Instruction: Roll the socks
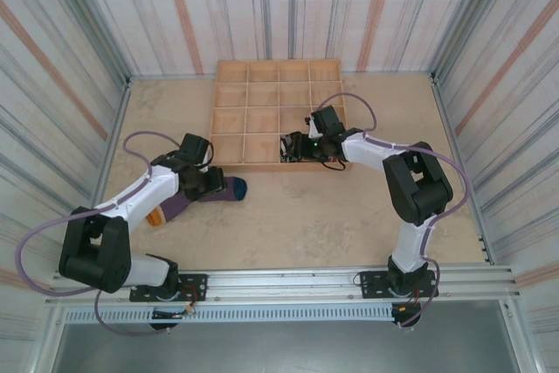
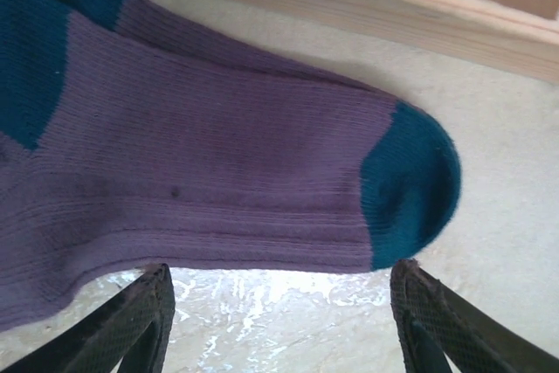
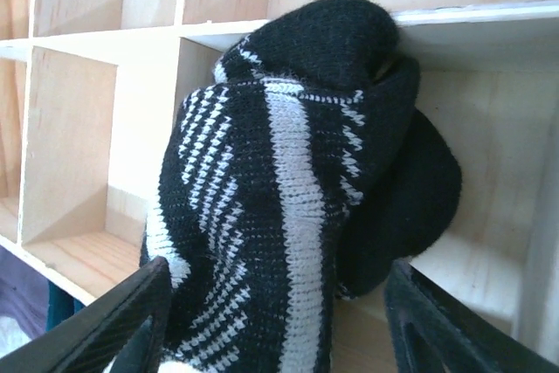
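In the top view, the left gripper [image 1: 218, 187] stood over the purple sock [image 1: 182, 207]. The sock lay flat and unrolled on the table [image 1: 349, 216] at 8 o'clock of centre, with its teal toe pointing toward 3 o'clock. The right gripper [image 1: 293, 148] reached into a front-row compartment of the wooden tray [image 1: 229, 115], at the tray's 6 o'clock edge. In the left wrist view, the fingers [image 2: 144, 321] stood wide apart with only bare table between them and the sock just beyond, toward 12 o'clock; nothing was held. In the right wrist view, the black-and-white sock [image 3: 262, 172], bundled into a roll, sat inside the compartment. The fingers [image 3: 131, 321] were spread, and the 5 o'clock finger stood clear of the fabric, so the sock was not clamped. Judged step: one roll stowed, purple sock next. The next move calls for the left gripper to descend at the toe end, close on the fabric and straighten the sock out on the table.
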Tool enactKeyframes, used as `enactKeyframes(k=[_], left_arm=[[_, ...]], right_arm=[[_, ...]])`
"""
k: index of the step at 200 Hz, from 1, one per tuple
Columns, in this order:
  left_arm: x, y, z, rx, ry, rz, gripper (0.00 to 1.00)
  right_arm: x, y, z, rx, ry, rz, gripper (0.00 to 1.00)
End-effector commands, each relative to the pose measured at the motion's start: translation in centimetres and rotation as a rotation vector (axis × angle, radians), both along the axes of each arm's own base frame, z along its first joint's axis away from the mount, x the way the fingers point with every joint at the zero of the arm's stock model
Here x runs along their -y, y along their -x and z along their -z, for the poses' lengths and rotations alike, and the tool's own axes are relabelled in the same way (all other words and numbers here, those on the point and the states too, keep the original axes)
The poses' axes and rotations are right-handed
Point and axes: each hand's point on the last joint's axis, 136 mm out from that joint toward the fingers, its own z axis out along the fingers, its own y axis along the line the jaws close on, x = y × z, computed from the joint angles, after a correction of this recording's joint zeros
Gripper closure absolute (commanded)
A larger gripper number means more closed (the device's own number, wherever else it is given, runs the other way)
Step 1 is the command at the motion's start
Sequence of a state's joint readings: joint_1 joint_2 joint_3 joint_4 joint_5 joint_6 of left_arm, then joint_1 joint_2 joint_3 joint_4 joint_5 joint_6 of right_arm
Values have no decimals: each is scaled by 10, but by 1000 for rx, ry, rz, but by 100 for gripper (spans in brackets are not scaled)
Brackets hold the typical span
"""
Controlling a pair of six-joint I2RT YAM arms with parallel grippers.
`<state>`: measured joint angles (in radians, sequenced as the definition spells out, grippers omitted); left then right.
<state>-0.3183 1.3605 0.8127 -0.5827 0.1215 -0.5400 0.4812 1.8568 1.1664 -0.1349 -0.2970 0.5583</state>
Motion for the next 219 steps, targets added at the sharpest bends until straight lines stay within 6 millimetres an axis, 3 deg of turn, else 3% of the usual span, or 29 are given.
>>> enactKeyframes(k=[1, 10, 40, 130, 170, 219], left_arm=[[-12, 2, 1, -25, -66, 6, 33], [-15, 1, 2, -26, -76, 2, 34], [-21, -2, 6, -37, -83, -9, 34], [-16, -3, 29, -78, -54, 1, 38], [-3, 4, 44, -97, 20, 17, 39], [28, 20, 67, -137, 232, -23, 39]], right_arm=[[12, 16, -5, -20, 40, -40, 30], [13, 18, -9, -13, 41, -45, 23], [16, 20, -23, 19, 53, -58, 20], [21, 27, -50, 66, 67, -37, 25], [21, 53, -51, 76, 114, -37, 26], [25, 105, -42, 45, 86, 2, 25]])
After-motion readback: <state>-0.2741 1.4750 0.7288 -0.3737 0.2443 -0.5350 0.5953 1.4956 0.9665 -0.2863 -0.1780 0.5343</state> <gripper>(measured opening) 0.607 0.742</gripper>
